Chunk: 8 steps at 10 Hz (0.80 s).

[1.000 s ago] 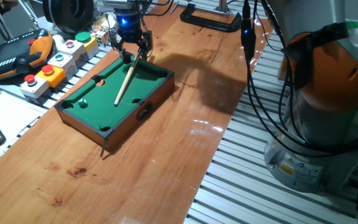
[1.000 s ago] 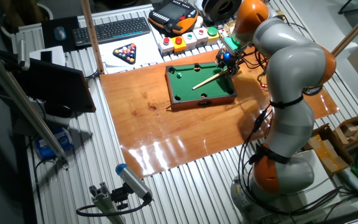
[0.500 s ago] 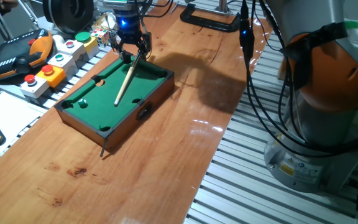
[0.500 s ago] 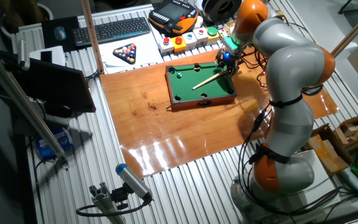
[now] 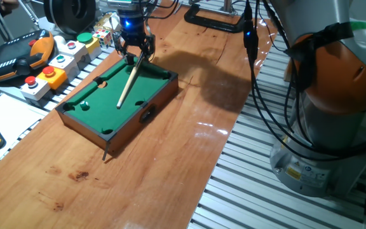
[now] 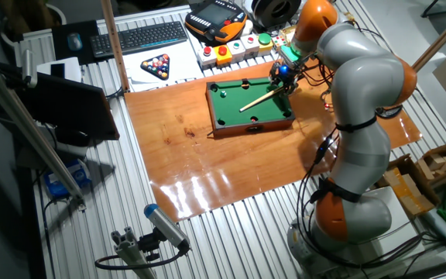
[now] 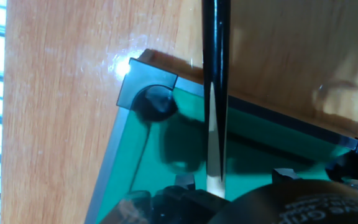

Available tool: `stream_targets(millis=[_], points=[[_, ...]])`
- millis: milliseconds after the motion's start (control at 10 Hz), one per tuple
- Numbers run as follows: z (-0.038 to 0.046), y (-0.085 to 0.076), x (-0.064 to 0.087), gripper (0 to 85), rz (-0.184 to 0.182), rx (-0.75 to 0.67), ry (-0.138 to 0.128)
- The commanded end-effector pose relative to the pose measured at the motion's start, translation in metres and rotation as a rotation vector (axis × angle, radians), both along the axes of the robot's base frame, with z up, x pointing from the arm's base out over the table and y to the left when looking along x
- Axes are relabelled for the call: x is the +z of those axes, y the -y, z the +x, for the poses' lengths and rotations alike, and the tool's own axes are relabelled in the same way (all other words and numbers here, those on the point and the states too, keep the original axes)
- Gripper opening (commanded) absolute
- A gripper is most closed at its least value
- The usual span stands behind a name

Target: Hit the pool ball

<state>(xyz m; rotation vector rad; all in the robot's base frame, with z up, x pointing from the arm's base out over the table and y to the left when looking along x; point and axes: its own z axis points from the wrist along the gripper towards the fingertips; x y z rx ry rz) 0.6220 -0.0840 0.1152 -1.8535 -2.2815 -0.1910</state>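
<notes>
We saw the pincer (image 5: 134, 53) poised over one end of the small pool table (image 5: 164, 86), its two fingers (image 5: 150, 44) hanging on either side of the cue's (image 5: 127, 83) butt. In the hand view the cue (image 7: 216, 93) ran straight out from between the fingers, its black butt crossing the table's rail (image 7: 253, 109) and its pale shaft lying over the green felt (image 7: 185, 143). We could not tell whether the fingers were clamped on the cue or only stood close beside it.

From the pincer the cue slanted away across the felt, its tip resting near the middle of the table. A corner pocket (image 7: 154, 102) lay just to one side of the cue, close under the pincer. Farther along the felt, toward the end opposite the pincer, we saw a small pale ball (image 6: 224, 95) near the far rail, well apart from the cue's tip.

Beyond the table, well away from the pincer, a box of coloured buttons (image 5: 56, 60) stood on the bench (image 5: 170, 159), and past it lay a rack of balls (image 6: 159, 65) and a keyboard (image 6: 142, 37)
</notes>
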Motion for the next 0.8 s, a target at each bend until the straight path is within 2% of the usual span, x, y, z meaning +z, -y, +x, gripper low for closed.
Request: stream_targets(millis=[0,300,700], points=[[-0.0001,0.000,0.000,62.3,0.013,-0.004,-0.008],[0.0002,-0.001,-0.005,58.0,0.033,0.001,-0.016],[0.0028,-0.001,-0.011,55.3,0.034,0.011,-0.016]])
